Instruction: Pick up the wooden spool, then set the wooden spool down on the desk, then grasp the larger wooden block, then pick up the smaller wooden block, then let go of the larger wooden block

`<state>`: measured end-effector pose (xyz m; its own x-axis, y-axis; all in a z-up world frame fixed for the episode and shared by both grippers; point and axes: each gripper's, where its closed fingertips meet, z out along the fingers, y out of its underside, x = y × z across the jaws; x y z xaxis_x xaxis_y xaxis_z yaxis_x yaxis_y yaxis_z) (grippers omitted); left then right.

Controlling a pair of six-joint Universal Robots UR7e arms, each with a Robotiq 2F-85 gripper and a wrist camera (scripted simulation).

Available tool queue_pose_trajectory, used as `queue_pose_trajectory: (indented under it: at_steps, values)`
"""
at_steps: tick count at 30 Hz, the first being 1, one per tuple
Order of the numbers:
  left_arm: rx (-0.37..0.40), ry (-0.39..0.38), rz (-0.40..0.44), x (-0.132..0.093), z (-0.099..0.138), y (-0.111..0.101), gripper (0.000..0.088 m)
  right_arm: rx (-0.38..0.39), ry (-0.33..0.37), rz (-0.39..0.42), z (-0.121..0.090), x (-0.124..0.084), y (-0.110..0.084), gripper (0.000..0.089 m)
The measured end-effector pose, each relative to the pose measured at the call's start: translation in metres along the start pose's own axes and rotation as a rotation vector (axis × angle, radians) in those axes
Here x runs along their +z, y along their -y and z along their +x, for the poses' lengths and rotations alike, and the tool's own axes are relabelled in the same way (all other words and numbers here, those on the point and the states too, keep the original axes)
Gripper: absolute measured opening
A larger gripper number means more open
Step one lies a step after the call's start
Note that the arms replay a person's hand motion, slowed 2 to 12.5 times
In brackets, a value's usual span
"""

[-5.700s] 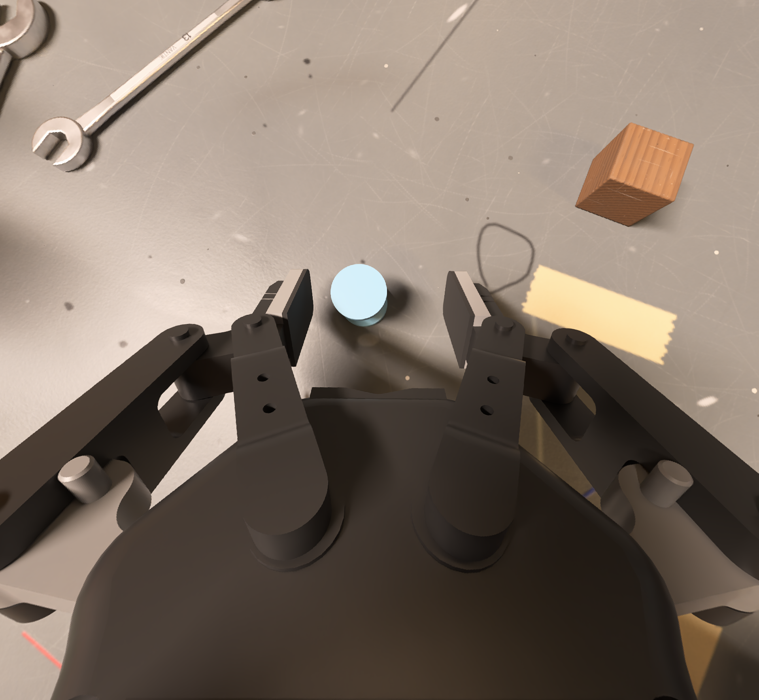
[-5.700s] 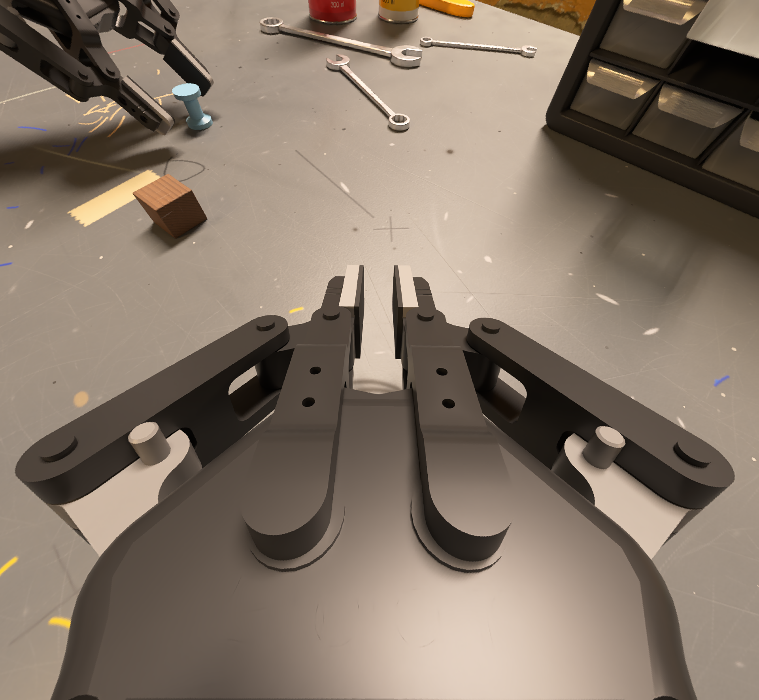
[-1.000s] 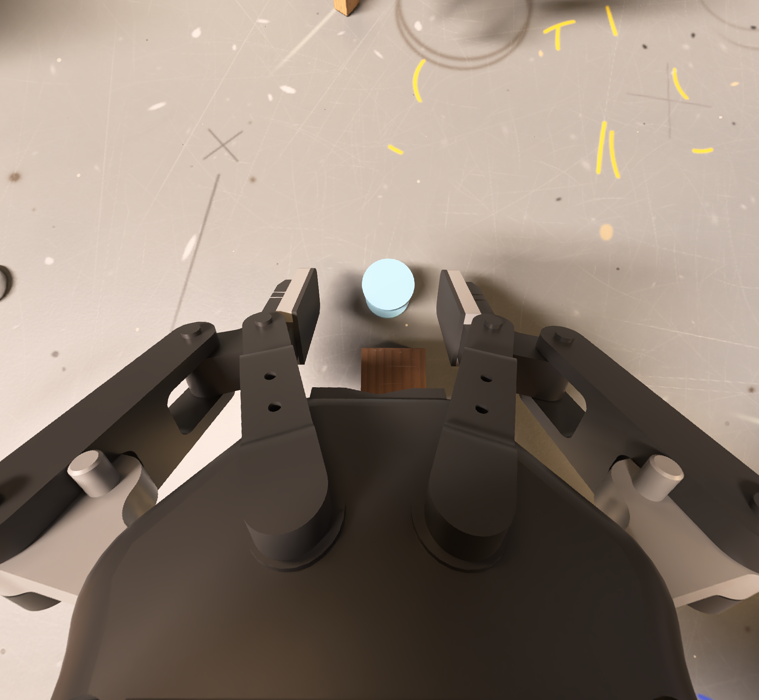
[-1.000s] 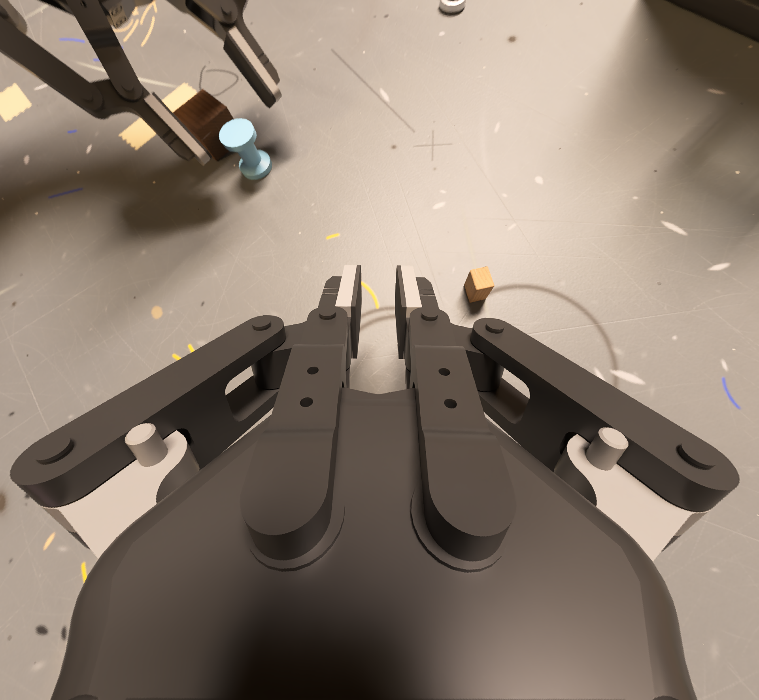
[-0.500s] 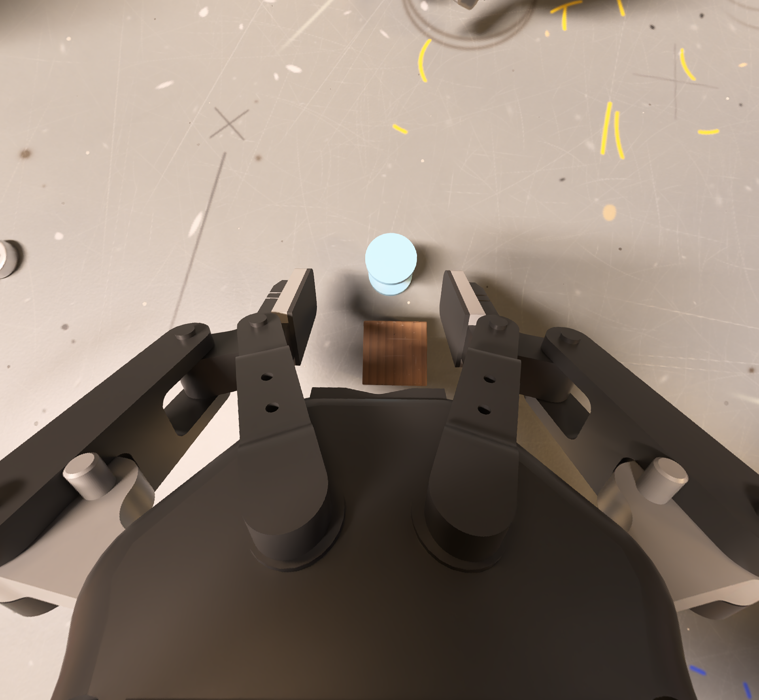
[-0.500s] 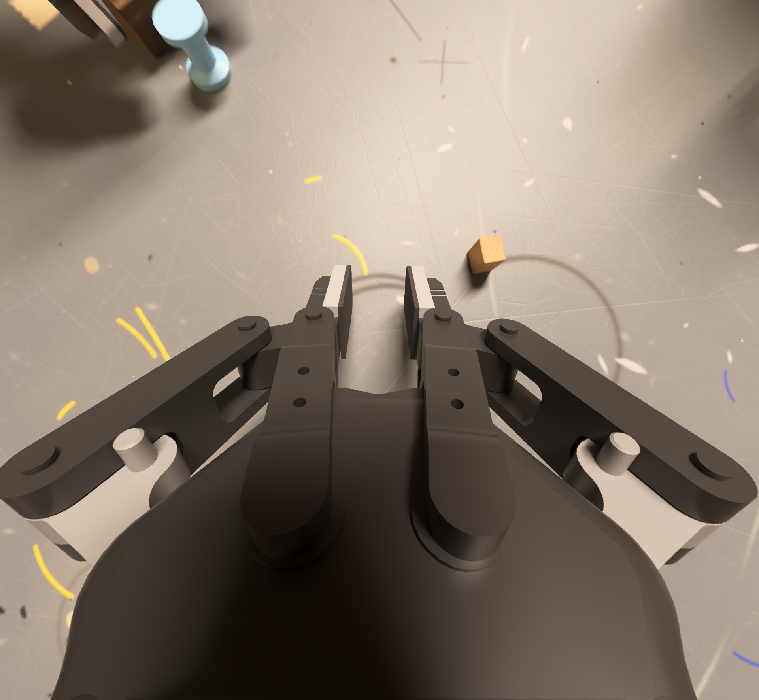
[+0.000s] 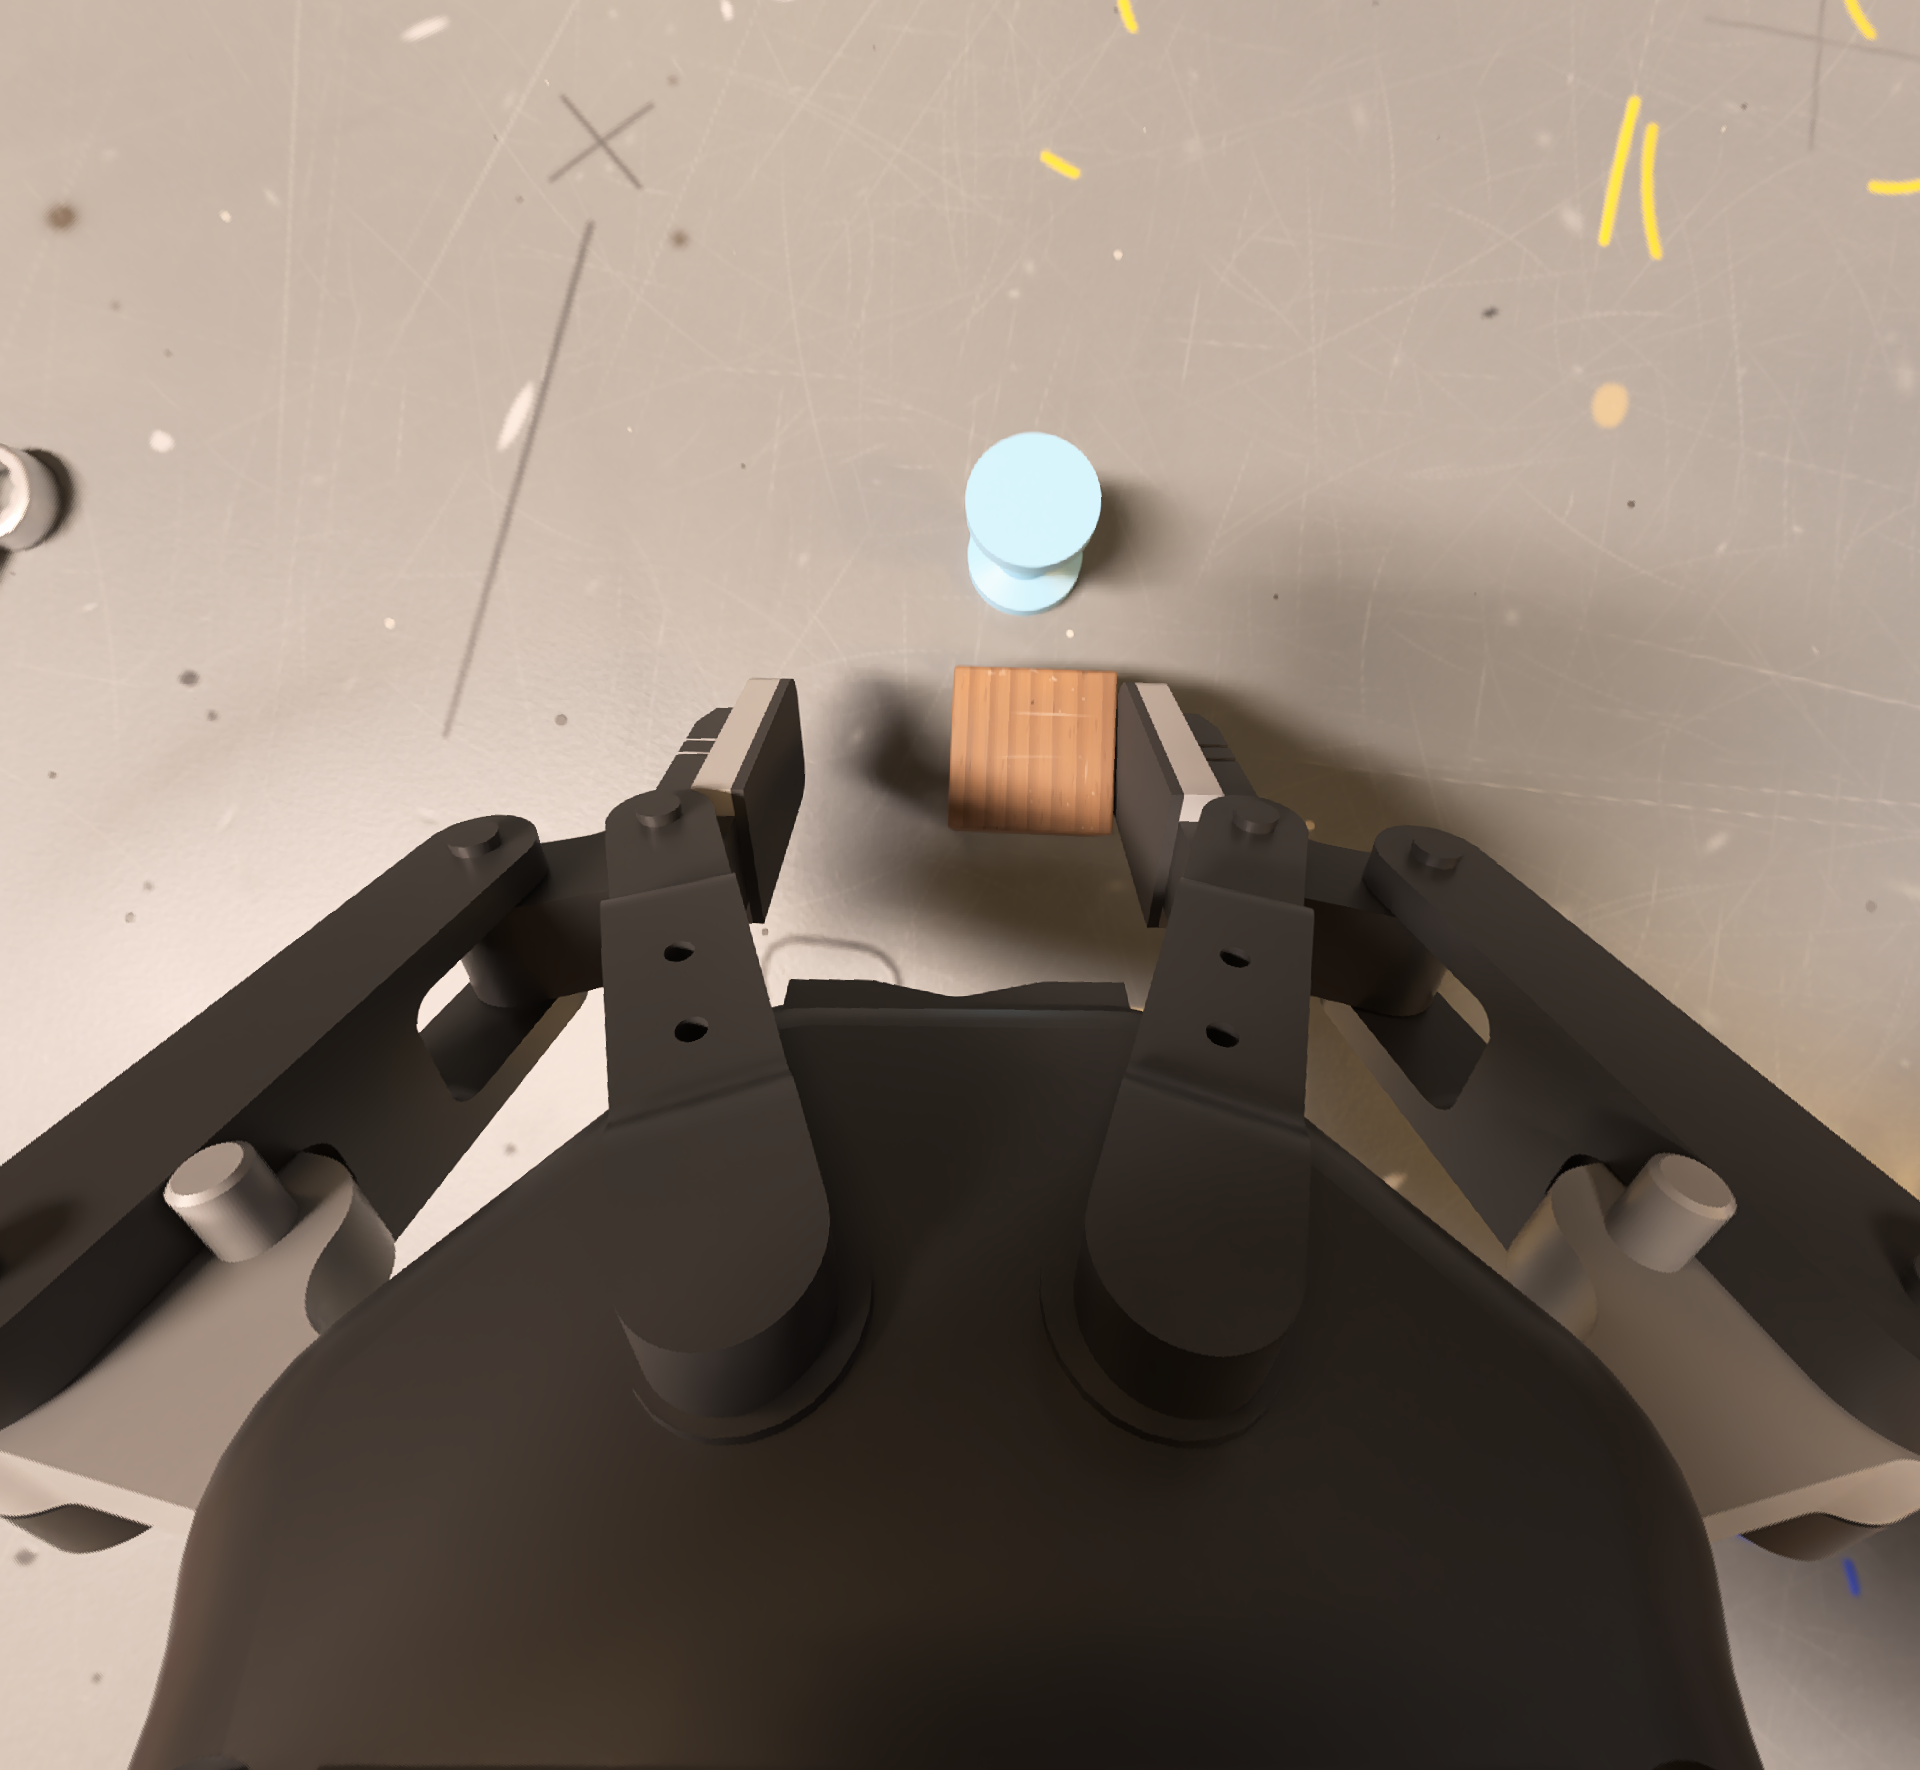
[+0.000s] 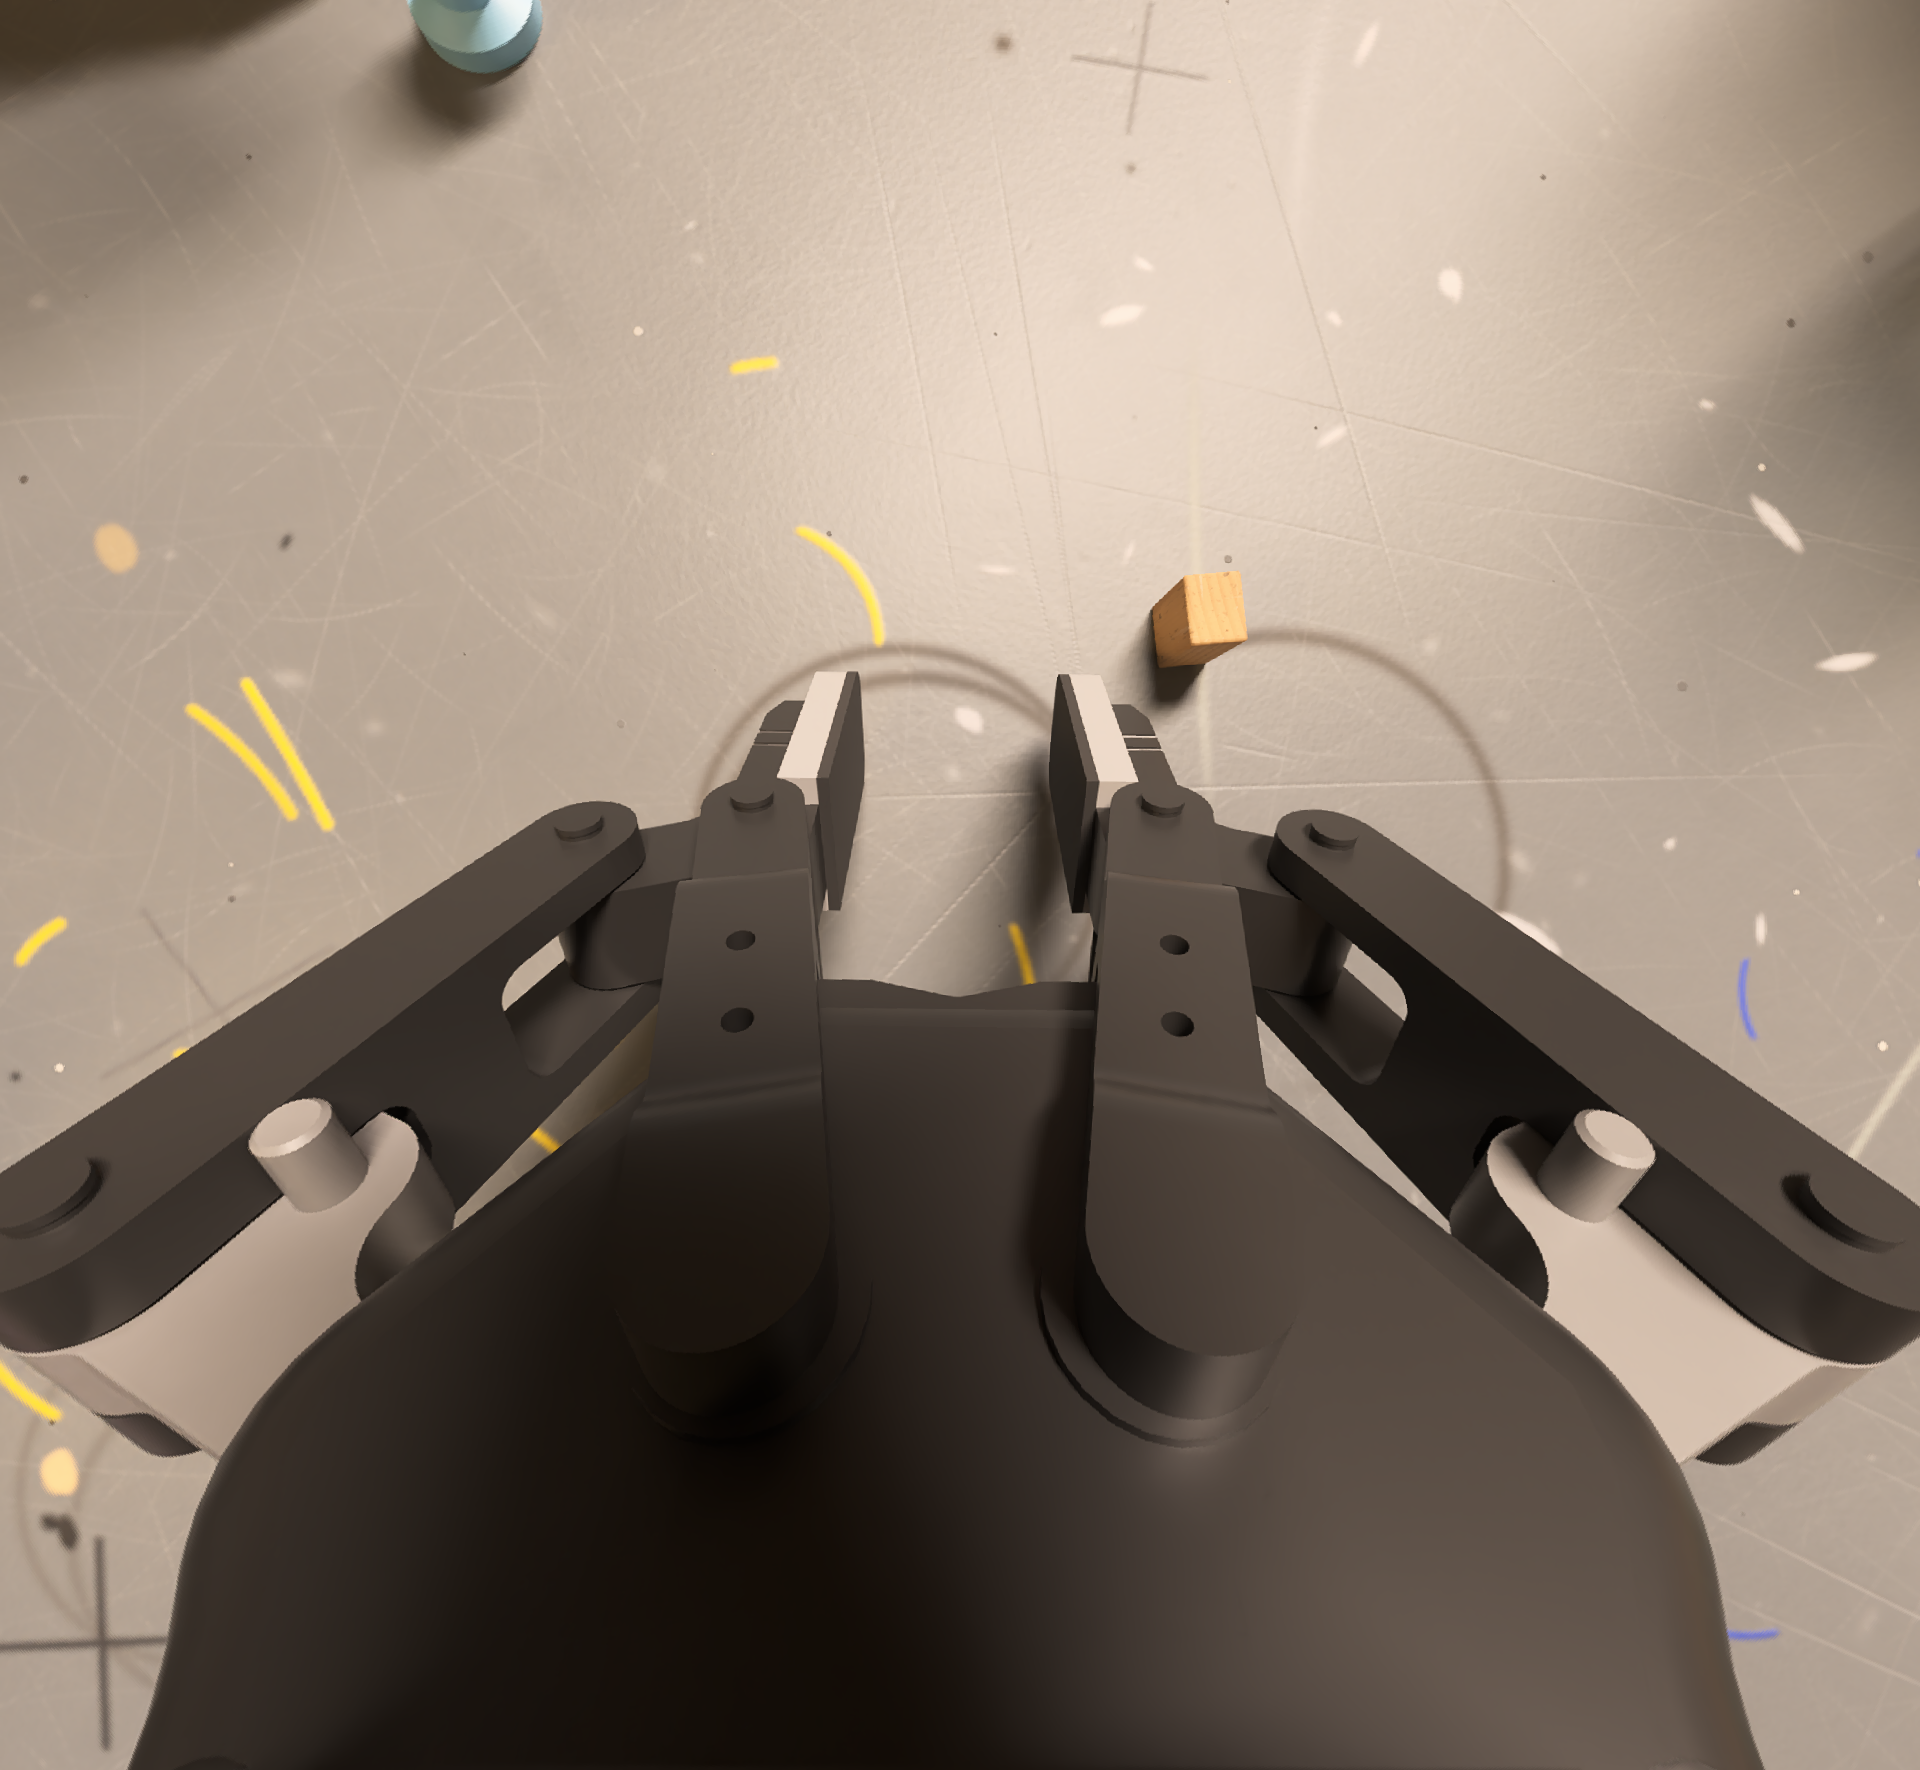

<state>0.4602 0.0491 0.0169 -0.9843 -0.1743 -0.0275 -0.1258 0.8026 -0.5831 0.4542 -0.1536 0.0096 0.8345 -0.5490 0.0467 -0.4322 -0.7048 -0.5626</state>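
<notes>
Colours here: the scuffed grey desk top (image 7: 312, 473) is covered in pale flecks, thin dark pencil-style crosses and lines, plus yellow chalky strokes (image 7: 1629, 177) and a couple of small blue dashes (image 8: 1748, 998). The pale sky-blue wooden spool (image 7: 1031, 520) is plain, no pattern. The larger reddish-brown wooden block (image 7: 1032, 749) has fine straight grain stripes. The smaller light honey-tan wooden block (image 8: 1198, 620) looks plain. Both matte charcoal-black metal grippers (image 7: 954, 764) (image 8: 956, 764) have silvery-white finger edges (image 8: 808, 728).
</notes>
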Motion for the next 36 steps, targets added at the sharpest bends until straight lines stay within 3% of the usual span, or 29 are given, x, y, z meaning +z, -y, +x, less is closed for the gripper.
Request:
queue_pose_trajectory:
  at_steps: [14,25,36]
  values:
    - [-0.018,-0.057,0.013,0.004,0.010,-0.003,0.0430,-0.063,0.033,-0.038,0.012,-0.001,-0.002,0.0335]
    - [-0.001,-0.052,0.020,0.006,0.015,-0.001,0.0355,-0.071,0.050,-0.036,0.017,-0.002,-0.003,0.0336]
    - [-0.008,-0.060,0.051,0.006,0.014,-0.001,0.0275,-0.100,0.020,-0.022,0.019,-0.003,-0.001,0.0355]
